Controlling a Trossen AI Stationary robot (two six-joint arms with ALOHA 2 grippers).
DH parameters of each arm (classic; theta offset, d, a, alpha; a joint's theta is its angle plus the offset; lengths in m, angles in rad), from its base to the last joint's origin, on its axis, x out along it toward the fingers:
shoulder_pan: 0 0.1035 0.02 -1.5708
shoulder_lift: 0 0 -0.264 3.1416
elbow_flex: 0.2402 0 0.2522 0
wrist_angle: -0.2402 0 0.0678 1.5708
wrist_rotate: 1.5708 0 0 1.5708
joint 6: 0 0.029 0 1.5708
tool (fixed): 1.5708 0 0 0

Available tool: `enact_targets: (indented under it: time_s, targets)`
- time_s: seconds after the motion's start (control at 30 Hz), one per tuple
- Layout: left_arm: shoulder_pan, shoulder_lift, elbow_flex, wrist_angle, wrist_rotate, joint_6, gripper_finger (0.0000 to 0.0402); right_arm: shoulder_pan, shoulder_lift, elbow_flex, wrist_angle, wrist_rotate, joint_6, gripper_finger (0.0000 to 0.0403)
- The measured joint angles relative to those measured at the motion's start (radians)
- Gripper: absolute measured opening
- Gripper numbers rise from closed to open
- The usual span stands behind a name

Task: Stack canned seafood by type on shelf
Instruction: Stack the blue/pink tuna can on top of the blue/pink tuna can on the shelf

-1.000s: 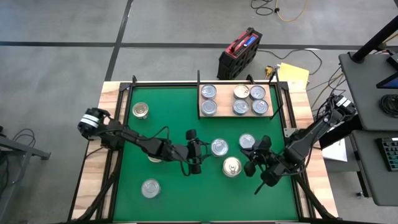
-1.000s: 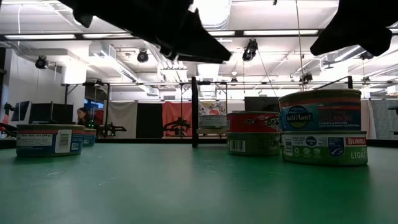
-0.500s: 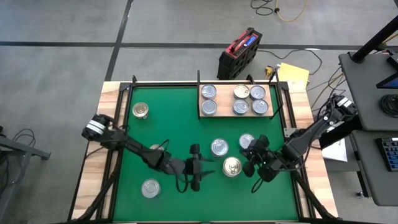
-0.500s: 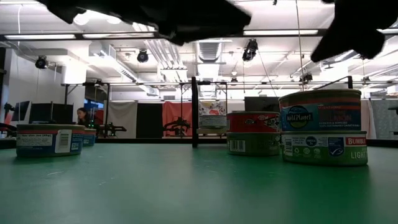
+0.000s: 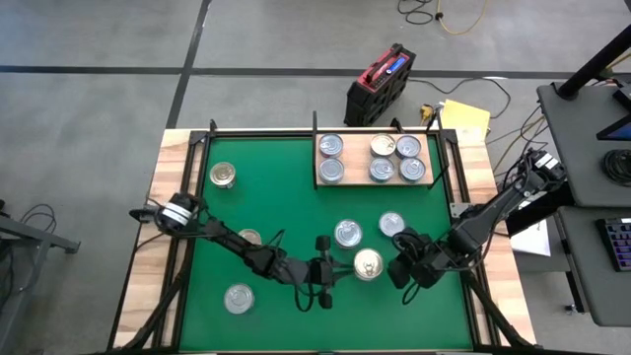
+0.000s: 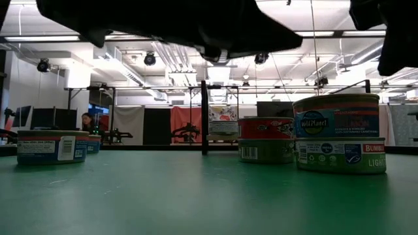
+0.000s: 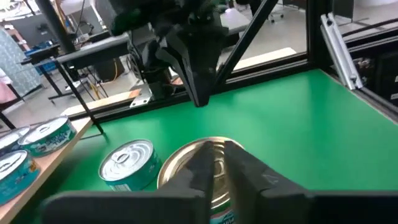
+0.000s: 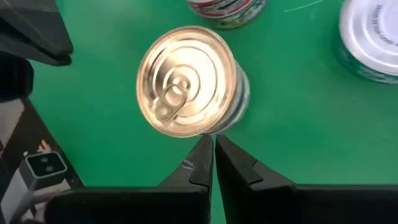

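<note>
Progress is partial. Six tins sit on the shelf (image 5: 373, 159) at the far side of the green mat (image 5: 286, 197): two at its left end and four at its right end. In the overhead view they appear to lie in a single layer, so no stacking can be confirmed.

At least eight tins remain on the mat, some stacked in twos; seen from above:
- a gold-lidded tin (image 5: 368, 263) near the front, between the two grippers;
- two silver-lidded tins (image 5: 347, 234) just behind it;
- one tin (image 5: 224, 176) near the far left corner;
- one tin (image 5: 239, 298) at the front left;
- one tin (image 5: 250, 238) partly hidden under the left arm.

Left gripper (image 5: 325, 284) hangs just left of the gold-lidded tin, fingers closed together, holding nothing. Right gripper (image 5: 401, 266) hangs just right of the same tin, fingers pressed shut and empty.

Remaining work, by judgement: carry all the loose tins to the shelf and sort them by type.
</note>
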Motion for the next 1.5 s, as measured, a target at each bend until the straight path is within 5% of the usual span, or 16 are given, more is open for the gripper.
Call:
enact_targets:
  time_s: [0.27,0.9,1.5]
  targets:
    - [0.006,0.047,0.028,-0.060,0.001,-0.057,0.0002,0.000,-0.002,0.000,-0.020,-0.025,0.009,0.0049]
    - [0.029,0.136,0.132,-0.177,-0.046,-0.120,0.0000,-0.027,-0.002,-0.084,0.035,0.035,-0.023,0.0253]
    - [0.028,0.135,0.131,-0.197,-0.048,-0.139,0.0000,-0.031,-0.002,-0.186,0.221,0.061,-0.033,0.0293]
